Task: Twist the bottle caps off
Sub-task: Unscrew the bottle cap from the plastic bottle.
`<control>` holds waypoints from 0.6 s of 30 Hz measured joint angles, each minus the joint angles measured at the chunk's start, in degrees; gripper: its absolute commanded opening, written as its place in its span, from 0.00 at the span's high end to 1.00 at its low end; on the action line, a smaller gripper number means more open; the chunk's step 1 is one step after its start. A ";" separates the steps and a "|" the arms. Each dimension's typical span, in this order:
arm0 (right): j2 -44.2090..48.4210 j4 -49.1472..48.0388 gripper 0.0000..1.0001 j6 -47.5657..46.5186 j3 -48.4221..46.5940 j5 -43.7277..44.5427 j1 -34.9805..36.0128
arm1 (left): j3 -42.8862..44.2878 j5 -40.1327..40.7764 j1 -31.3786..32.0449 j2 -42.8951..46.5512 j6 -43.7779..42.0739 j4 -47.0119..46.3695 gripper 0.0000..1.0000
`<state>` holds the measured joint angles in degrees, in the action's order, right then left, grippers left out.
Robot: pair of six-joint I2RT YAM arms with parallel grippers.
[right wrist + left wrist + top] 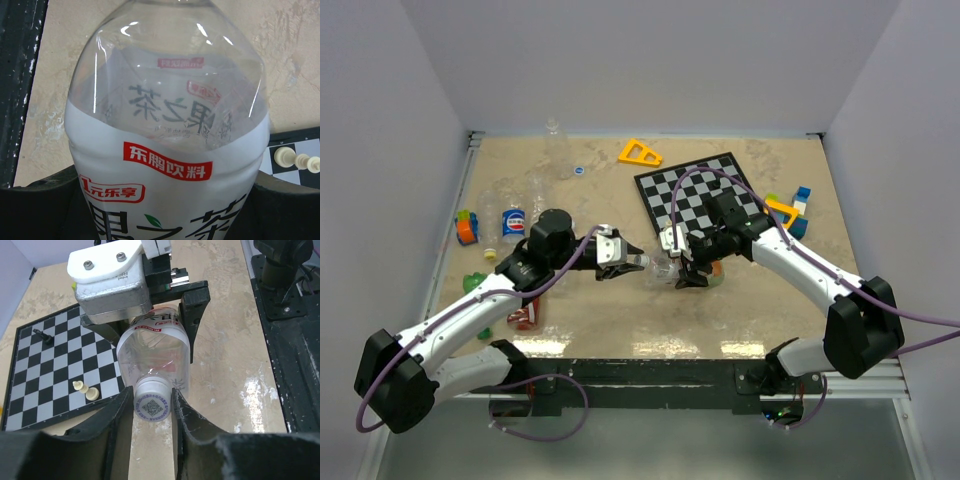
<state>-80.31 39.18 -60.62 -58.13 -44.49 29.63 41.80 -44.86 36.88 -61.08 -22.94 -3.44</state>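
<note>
A clear plastic bottle [155,357] with a white wrap label and red tags is held on its side over the beige tabletop [225,365], just beside the black-and-white chessboard [45,365]. Through its see-through shoulder only the label's reversed print shows (it looks empty). Its round white screw cap [152,407], printed with a square code, sits on the neck, pinched by the left gripper [151,397]. The right gripper [688,272] clamps the labelled body.
</note>
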 measured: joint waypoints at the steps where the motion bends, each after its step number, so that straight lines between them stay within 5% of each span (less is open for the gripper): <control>1: 0.00 0.04 0.92 -0.02 0.00 0.00 -0.02 | 0.00 -0.04 0.00 0.00 -0.02 0.00 0.88; 3: 0.00 0.13 0.92 -0.11 0.00 -0.04 -0.02 | 0.00 -0.11 -0.02 -0.09 0.44 -0.07 1.00; 9: 0.00 0.26 0.92 -0.13 0.00 -0.15 -0.02 | 0.13 1.36 -0.09 0.04 7.91 -0.57 1.00; 18: 0.00 -1.95 0.92 0.57 0.00 -1.60 0.46 | 2.12 16.20 0.48 3.23 43.67 5.42 1.00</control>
<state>-80.31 37.23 -60.05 -58.13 -46.09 30.09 43.92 -28.67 37.36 -57.84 20.73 1.98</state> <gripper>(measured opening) 0.681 0.375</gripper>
